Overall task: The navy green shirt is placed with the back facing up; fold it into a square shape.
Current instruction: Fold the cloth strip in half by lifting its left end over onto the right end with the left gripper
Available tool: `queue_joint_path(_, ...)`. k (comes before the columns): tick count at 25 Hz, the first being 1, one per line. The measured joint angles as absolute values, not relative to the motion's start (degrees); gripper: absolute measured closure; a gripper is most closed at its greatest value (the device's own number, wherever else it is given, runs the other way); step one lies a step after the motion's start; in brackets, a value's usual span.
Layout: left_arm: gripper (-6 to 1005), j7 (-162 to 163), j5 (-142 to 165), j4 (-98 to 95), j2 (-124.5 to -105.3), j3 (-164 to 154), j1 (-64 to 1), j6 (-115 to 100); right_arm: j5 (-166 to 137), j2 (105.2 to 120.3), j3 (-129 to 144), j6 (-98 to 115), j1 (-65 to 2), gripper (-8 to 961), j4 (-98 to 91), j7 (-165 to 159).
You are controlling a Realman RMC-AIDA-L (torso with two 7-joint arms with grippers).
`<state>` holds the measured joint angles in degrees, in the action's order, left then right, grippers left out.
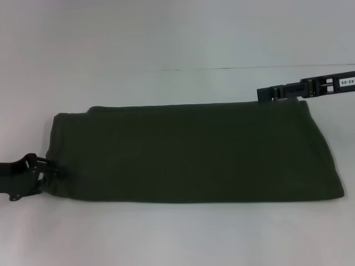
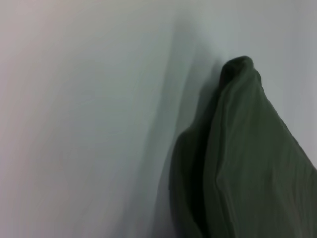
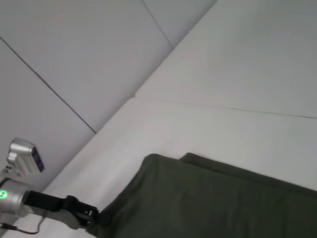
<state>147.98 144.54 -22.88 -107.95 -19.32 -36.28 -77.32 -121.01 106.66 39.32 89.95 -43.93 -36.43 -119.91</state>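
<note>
The navy green shirt (image 1: pixel 194 152) lies plain side up on the white table, folded into a long band running left to right. My left gripper (image 1: pixel 51 169) is at the band's near left corner and is closing on the cloth there. The left wrist view shows the far left corner of the shirt (image 2: pixel 247 158). In the right wrist view the left gripper (image 3: pixel 94 216) meets the shirt (image 3: pixel 208 203) at its corner. My right gripper (image 1: pixel 265 93) reaches in from the right, just beyond the far right corner, pointing left along the far edge.
The white table (image 1: pixel 166 33) extends beyond the shirt on all sides. A thin seam line (image 1: pixel 249 67) runs across the far part. A grey wall with panel lines (image 3: pixel 74 74) stands behind the table in the right wrist view.
</note>
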Motion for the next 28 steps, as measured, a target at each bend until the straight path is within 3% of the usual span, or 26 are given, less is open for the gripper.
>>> queue_joint_path(16, 943, 148.4, 145.1, -23.3, -107.74, -19.2, -35.8, -77.0, -121.1, 106.16, 39.9, 90.4, -43.9, 156, -37.0, -120.2)
queue_joint_path(28, 969, 148.3, 145.2, -27.1, -107.11, -19.1, -34.7, -78.0, -121.1, 106.17, 40.0, 90.6, -43.8, 157, -37.0, -119.6)
